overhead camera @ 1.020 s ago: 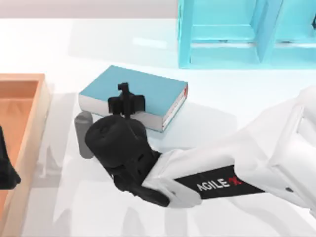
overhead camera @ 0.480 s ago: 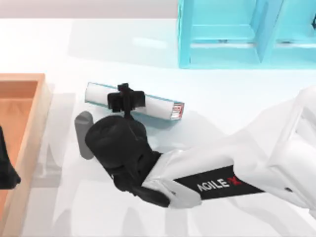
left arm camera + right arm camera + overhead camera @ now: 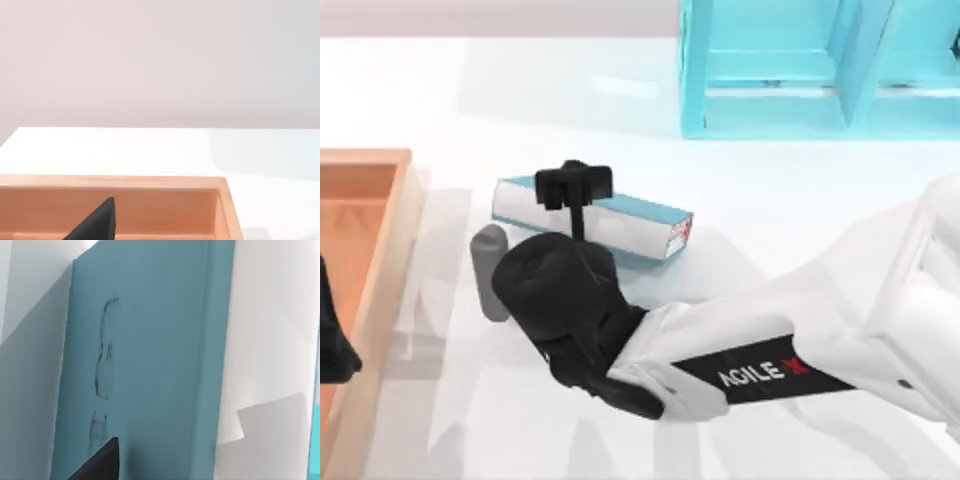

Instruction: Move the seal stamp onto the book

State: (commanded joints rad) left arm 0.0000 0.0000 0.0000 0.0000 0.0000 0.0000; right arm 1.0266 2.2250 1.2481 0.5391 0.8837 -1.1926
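The book lies tilted, long axis running left-right across the table, the right gripper over it, finger state unclear.

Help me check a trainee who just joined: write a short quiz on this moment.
1. True or false: the book is tipped so its white page edges face the top camera.
2. Which is over the book? A) left hand B) right hand
3. Fill in: the left arm is parked over the ___ tray at the table's left.
Key: 1 true; 2 B; 3 wooden.
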